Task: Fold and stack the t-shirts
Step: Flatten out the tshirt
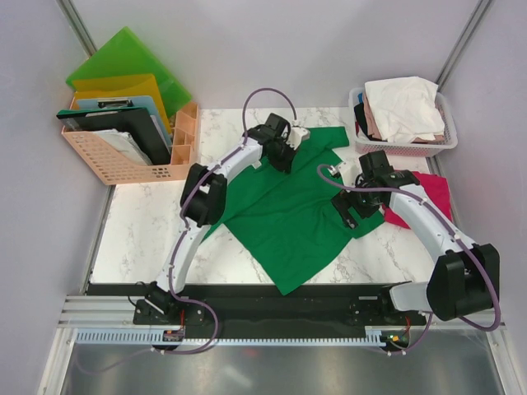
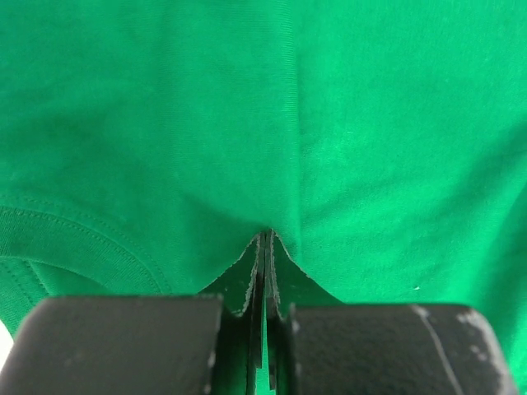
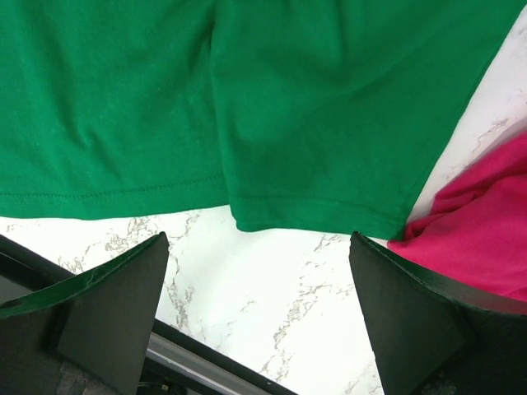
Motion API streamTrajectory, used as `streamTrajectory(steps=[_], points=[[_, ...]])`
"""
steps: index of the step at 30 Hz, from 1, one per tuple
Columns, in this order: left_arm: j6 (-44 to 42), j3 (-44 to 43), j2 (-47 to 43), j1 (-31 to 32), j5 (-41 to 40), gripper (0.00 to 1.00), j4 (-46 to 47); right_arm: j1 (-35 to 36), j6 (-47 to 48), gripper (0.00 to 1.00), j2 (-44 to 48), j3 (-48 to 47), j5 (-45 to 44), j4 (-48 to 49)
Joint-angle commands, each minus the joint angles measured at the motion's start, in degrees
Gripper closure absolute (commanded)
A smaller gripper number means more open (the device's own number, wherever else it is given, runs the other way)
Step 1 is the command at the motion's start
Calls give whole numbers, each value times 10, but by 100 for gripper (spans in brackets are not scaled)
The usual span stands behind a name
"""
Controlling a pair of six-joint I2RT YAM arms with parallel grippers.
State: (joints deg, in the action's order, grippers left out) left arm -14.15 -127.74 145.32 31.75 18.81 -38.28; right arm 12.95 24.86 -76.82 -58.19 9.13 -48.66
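While the deep green cloth t-shirt lies spread across the middle of the white marble tabletop, the left gripper at the shirt's upper edge is clamped tight, pinching a ridge of green fabric. Right of centre, the right gripper stands spread wide with nothing in it, over the shirt's hem and near the magenta-red t-shirt. White and pale pink tees fill the white plastic basket at upper right.
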Motion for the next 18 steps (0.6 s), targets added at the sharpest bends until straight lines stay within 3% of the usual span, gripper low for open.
streamTrajectory(steps=[1,5,9,18], points=[[36,25,22,-61,-12,98,-50,-3,0,2,20,2,10,-3],[84,29,10,-111,39,98,-50,-3,5,2,26,5,5,-17],[105,64,-23,-128,38,98,-43,-2,10,2,37,-1,-3,-30],[136,254,-158,-168,19,98,36,-1,12,2,55,-3,6,-36]])
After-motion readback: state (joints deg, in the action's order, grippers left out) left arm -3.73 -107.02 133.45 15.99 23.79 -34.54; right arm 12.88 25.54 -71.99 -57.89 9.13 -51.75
